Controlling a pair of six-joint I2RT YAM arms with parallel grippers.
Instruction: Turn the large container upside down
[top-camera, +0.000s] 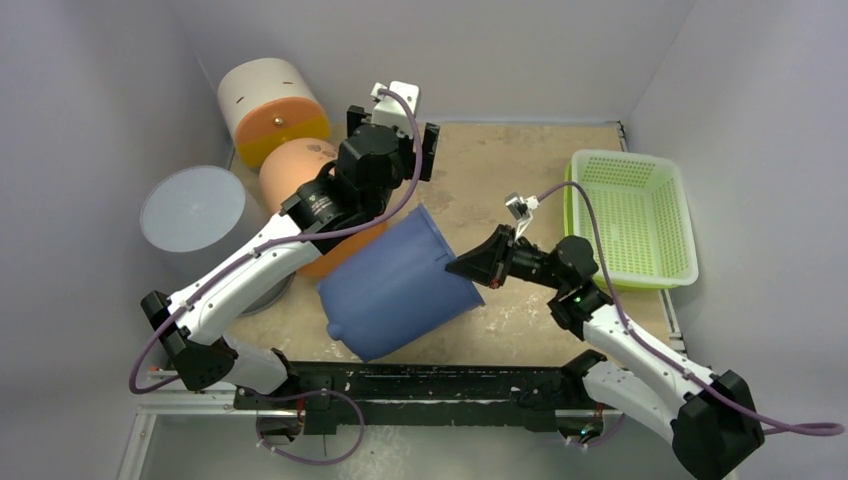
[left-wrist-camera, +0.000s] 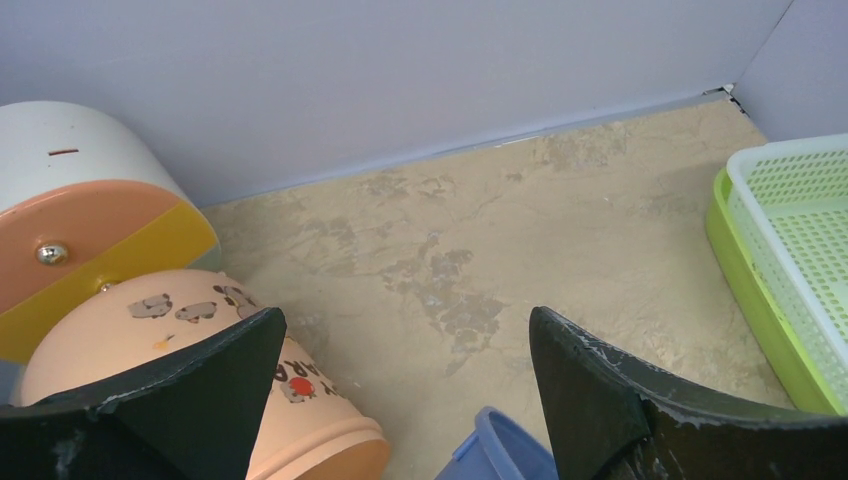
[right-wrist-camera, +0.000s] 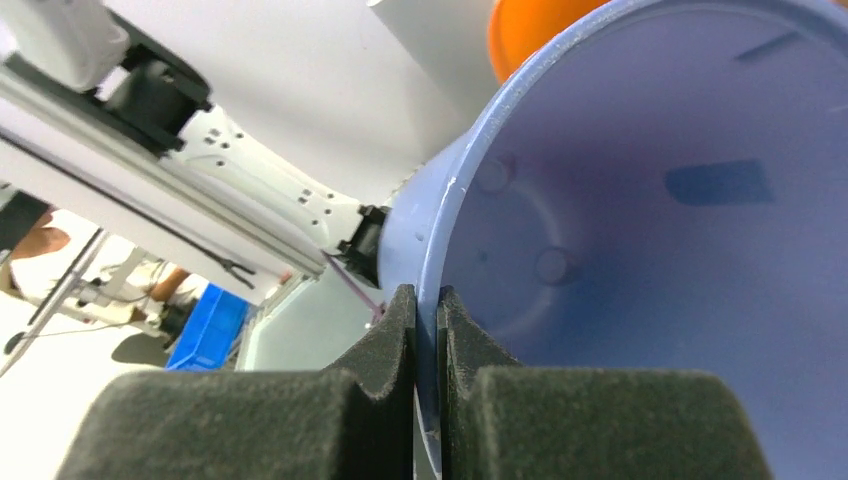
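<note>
the left gripper (top-camera: 393, 133) is held wide open, with nothing between its fingers (left-wrist-camera: 200, 400) but the bare table (left-wrist-camera: 480, 230) beneath. well to its left, nearer the arm bases, a grey cylinder (top-camera: 190, 215) is stood upright. to its left by the back wall a white, orange and yellow drum (top-camera: 270, 110) is tipped on its side. a peach pot (top-camera: 298, 168) printed with small figures is laid just beside and under the left finger. behind and below this gripper, toward the arm bases, the large blue bucket (top-camera: 395, 290) is tilted on its side, its base turned to the near left and its open mouth turned to the right. a piece of its rim is caught at the bottom edge of the left wrist view. whether its lower side is touching the table cannot be told. the right gripper (top-camera: 455, 265) is clamped on the bucket's rim, with one finger pressed against the outside of the wall and the other against the inside. behind this gripper, to its right, a green basket (top-camera: 630, 215) is set at the table's right edge, well apart from the bucket.
</note>
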